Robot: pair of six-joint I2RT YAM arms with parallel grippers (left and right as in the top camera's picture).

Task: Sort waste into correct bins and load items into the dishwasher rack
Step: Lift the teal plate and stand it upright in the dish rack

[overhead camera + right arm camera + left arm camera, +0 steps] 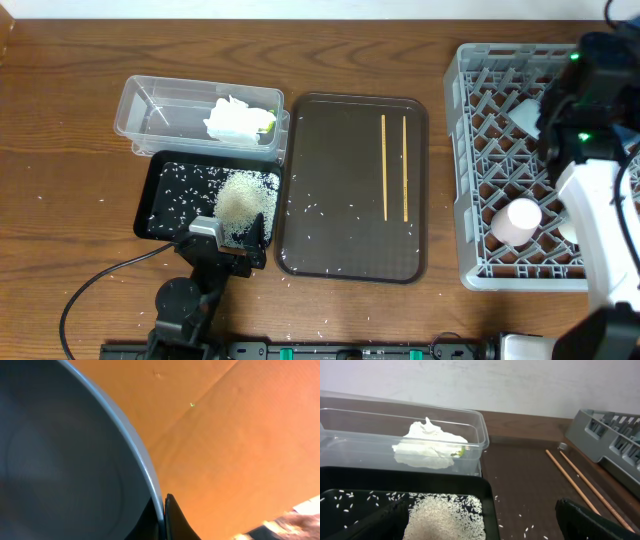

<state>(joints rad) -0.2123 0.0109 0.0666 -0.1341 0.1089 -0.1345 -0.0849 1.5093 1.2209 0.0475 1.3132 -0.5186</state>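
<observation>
Nearest the robot's base: left gripper (232, 238), fingers spread wide, nothing between them, hanging over the near rim of the black tray (150, 215). Inside that tray, a heap of white rice (245, 195) with loose grains scattered around it. A few stray grains also on the brown serving tray (340, 130) just beside it to the right, and on the bare table in front. On the serving tray, two chopsticks (384, 165) lying parallel, slightly apart. Beyond the black tray, the clear tub (140, 110), holding crumpled tissue (235, 120) with the yellow-green wrapper (268, 122) touching it. Far right, the dishwasher rack (470, 150): a small pale pink cup (517, 220) in its near part. Farther back over the rack, right gripper (163, 516), fingers pressed together, pinching the rim of the dark blue bowl (60, 460).
</observation>
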